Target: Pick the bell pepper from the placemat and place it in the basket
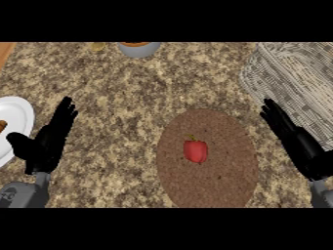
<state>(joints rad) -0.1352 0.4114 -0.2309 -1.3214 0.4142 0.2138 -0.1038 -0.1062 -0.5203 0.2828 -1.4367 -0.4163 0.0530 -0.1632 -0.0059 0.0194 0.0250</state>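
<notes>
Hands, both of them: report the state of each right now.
Left hand: open, fingers straight, holding nothing.
Right hand: open, fingers straight, holding nothing.

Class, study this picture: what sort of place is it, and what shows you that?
Probably a kitchen counter: a speckled stone top, a white plate, and a bell pepper on a round placemat beside a woven basket.
</notes>
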